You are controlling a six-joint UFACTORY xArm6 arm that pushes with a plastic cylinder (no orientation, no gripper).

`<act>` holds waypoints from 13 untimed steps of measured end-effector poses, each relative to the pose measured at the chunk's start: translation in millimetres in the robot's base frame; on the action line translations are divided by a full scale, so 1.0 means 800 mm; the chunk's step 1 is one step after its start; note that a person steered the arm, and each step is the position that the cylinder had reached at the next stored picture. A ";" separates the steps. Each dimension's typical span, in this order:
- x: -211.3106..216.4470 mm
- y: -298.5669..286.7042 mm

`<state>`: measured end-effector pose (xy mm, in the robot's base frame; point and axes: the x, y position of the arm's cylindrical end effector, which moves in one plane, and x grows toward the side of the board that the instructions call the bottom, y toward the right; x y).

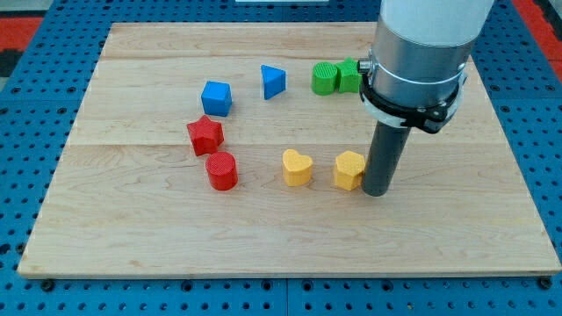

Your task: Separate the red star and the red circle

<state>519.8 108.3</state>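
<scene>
The red star (205, 134) lies at the board's left middle. The red circle (222, 170) sits just below and right of it, nearly touching. My tip (378, 191) rests on the board at the view's right, right beside the yellow hexagon-like block (349, 170), far to the right of both red blocks.
A yellow heart (297, 167) lies between the red circle and the yellow block. A blue cube (216, 97) sits above the red star, a blue triangle (273, 82) to its right. Two green blocks (326, 78) (349, 75) lie near the top, partly behind the arm. The wooden board (132, 246) has edges all round.
</scene>
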 end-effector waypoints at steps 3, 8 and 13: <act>-0.012 -0.261; -0.082 -0.297; -0.072 -0.279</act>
<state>462.0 -115.3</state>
